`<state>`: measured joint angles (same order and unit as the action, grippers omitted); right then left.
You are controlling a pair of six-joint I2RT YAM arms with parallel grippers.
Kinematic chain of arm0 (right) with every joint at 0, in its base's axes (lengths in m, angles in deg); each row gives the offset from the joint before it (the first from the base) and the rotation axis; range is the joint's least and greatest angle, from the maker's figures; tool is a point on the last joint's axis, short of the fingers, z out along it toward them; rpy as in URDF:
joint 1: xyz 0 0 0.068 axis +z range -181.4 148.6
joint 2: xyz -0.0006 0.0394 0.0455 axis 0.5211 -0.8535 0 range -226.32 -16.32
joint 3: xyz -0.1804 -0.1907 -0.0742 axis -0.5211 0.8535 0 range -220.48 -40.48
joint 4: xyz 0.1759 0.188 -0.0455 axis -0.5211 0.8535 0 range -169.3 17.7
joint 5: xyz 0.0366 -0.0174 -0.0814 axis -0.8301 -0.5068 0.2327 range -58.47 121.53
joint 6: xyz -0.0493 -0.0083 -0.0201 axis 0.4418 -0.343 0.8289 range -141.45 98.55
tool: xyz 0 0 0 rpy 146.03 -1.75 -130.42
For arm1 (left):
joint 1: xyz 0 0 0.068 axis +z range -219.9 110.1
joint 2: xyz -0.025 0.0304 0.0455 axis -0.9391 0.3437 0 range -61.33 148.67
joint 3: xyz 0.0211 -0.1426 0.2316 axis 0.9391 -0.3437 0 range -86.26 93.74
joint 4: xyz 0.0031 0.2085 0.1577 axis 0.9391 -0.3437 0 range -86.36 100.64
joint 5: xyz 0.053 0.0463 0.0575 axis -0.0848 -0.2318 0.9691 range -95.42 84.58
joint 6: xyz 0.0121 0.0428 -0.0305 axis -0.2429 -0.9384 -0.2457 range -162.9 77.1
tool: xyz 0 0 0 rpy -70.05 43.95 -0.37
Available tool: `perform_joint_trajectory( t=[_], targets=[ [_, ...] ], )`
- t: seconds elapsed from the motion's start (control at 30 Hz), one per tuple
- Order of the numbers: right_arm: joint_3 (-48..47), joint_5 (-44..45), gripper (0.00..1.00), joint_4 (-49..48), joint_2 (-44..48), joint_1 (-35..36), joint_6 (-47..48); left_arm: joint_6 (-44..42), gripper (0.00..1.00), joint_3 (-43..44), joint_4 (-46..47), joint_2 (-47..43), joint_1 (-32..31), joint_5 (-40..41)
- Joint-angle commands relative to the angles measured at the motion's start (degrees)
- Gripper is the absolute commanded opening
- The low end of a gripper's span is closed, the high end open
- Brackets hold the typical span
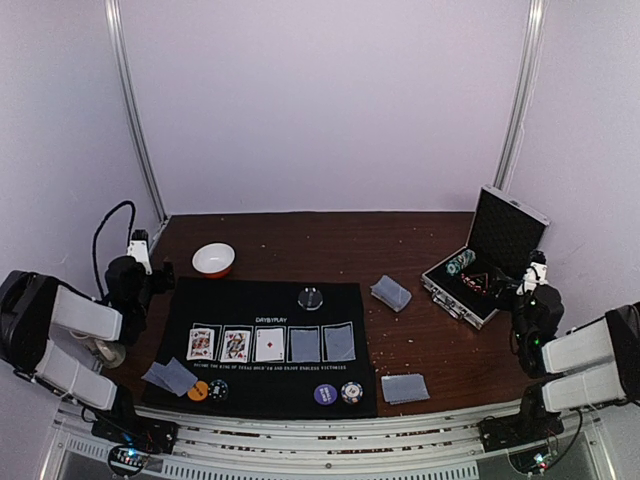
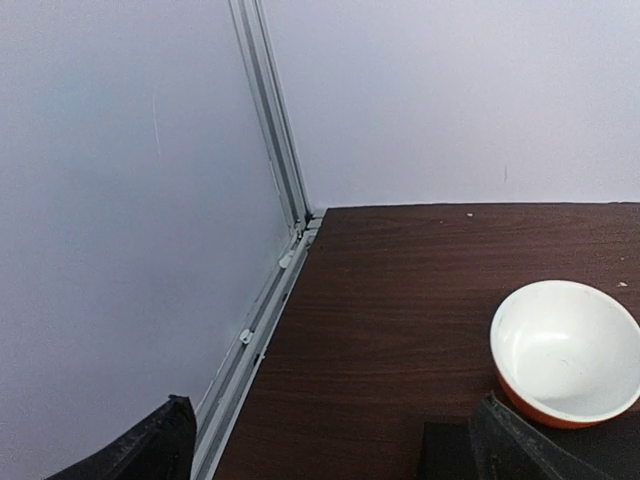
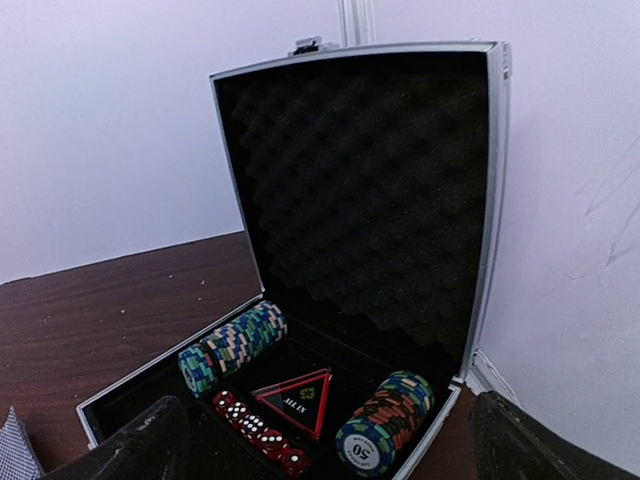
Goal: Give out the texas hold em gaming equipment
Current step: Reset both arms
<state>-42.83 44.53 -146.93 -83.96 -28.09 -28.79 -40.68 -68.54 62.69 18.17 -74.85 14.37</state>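
Lying in line on the mat [image 1: 230,300], five cards [image 1: 269,344], left claw [image 2: 330,435] and right claw [image 3: 328,425] spread wide (both empty).

dark wood table [image 1: 330,240], black mat [image 1: 230,300], bowl [image 1: 213,259], open chip case [image 1: 500,240], card pile [image 1: 391,292], second card pile [image 1: 405,388]
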Motion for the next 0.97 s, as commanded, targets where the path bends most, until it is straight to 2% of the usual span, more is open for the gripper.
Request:
perform_joint_trajectory(
  t=[0.0, 0.13, 0.2, 0.3, 0.37, 0.93],
  targets=[
    [-1.1, -7.6, 1.0, -15.0, -9.2, -1.3, 1.8, -2.1, 0.98, -2.2, 15.0, 4.0, 0.5, -4.9],
    [-2.9, -11.8, 1.0, -21.5, -19.0, -2.0, 2.0, -3.9, 0.98, -5.1, 27.6, 10.8, 0.4, -7.9],
    [-3.7, -13.6, 1.0, -24.3, -22.7, -2.0, 2.5, -3.8, 0.98, -4.3, 24.0, 9.8, 0.4, -9.6],
    [-7.7, -14.5, 1.0, -13.5, -20.8, -2.1, 3.0, -4.3, 0.98, -4.0, 23.7, 10.1, 0.6, -11.4],
    [-10.3, -13.9, 1.0, -10.1, -21.8, -2.2, 2.9, -4.3, 0.98, -3.9, 24.2, 10.5, 0.8, -12.0],
    [-10.2, -13.3, 1.0, -10.2, -21.6, -2.2, 2.9, -4.3, 0.98, -4.1, 24.7, 10.3, 0.9, -12.0]
  ],
)
